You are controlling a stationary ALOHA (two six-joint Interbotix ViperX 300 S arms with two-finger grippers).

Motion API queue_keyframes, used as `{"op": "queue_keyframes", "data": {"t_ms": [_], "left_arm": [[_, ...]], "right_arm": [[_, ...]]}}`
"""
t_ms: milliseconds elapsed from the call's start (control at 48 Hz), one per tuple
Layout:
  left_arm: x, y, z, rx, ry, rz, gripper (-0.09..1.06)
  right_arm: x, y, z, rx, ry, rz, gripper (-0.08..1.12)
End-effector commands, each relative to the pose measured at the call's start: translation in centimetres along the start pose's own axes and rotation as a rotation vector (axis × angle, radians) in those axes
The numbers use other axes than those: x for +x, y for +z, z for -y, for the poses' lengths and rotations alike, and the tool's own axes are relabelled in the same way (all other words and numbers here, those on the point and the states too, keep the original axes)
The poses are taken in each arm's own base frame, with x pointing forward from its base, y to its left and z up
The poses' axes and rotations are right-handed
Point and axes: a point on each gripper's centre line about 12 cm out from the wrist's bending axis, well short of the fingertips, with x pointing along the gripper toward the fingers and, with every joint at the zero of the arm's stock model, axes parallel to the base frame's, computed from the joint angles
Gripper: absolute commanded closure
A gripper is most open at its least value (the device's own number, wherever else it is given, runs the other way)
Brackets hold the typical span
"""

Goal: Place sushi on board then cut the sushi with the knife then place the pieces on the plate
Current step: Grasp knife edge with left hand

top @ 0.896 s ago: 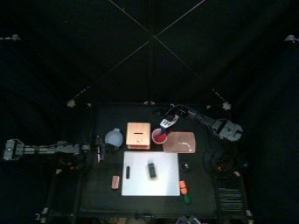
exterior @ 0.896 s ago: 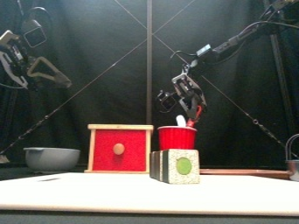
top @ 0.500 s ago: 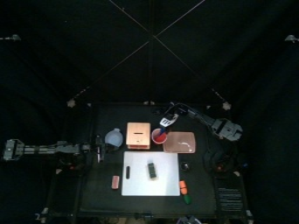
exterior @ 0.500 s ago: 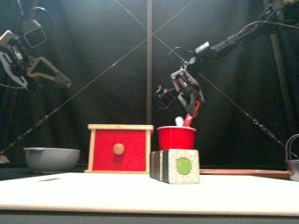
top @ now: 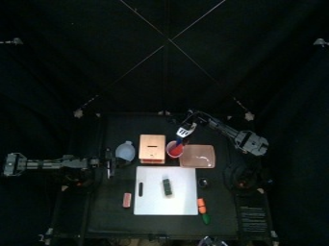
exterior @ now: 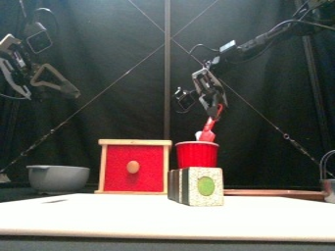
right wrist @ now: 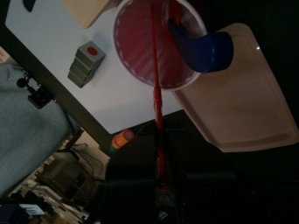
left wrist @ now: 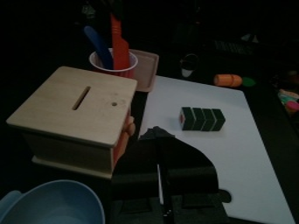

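The dark green sushi roll [top: 166, 186] lies on the white cutting board [top: 184, 197]; near and large in the front view, the roll [exterior: 199, 184] shows its cut end. The red cup [exterior: 198, 154] stands behind the board, between the wooden box [top: 154, 147] and the pink tray [top: 202, 158]. My right gripper [exterior: 206, 93] hangs above the cup, shut on the red knife [exterior: 210, 123], whose tip is still at the cup's rim. The right wrist view shows the red knife [right wrist: 156, 96] over the cup [right wrist: 131, 39], with the blue knife [right wrist: 205, 48] still inside. My left gripper [top: 98, 165] rests shut at the table's left.
A blue-grey bowl [top: 126, 151] sits left of the box. An orange toy [top: 126, 199] lies left of the board, and orange and green toys [top: 203, 205] lie at its right. A metal bucket [exterior: 327, 175] stands at the far right.
My right gripper has risen above the cup, drawing the red knife upward with it. The left arm, the sushi and the board stay as they were.
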Motion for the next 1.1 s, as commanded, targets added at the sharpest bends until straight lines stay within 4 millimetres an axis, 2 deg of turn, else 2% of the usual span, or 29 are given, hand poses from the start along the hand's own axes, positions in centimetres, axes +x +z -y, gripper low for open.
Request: {"op": "queue_keyframes", "data": {"t_ms": [21,229,479,833,979,1104], "left_arm": [[0.2,0.9,0.0,-0.001,0.001,0.023,0.97],[0.2,0.9,-0.1,-0.004,0.006,0.025,0.97],[0.2,1.2,-0.2,-0.003,0.011,0.038,0.97],[0.2,1.8,-0.3,-0.007,0.020,0.059,0.97],[0.3,2.3,-0.3,-0.007,0.020,0.082,0.97],[0.3,2.8,-0.2,-0.007,0.018,0.108,0.97]], "right_arm": [[-3.3,-1.3,-1.4,-0.040,-0.001,0.084,0.69],[-5.1,-2.5,-1.6,-0.046,-0.008,0.129,0.69],[-7.1,-4.7,-2.0,-0.063,-0.049,0.176,0.69],[-11.2,-10.4,-4.1,-0.127,-0.126,0.358,0.69],[-11.3,-12.1,-5.6,-0.186,-0.121,0.484,0.69],[-9.9,-13.0,-7.0,-0.257,-0.106,0.599,0.69]]}}
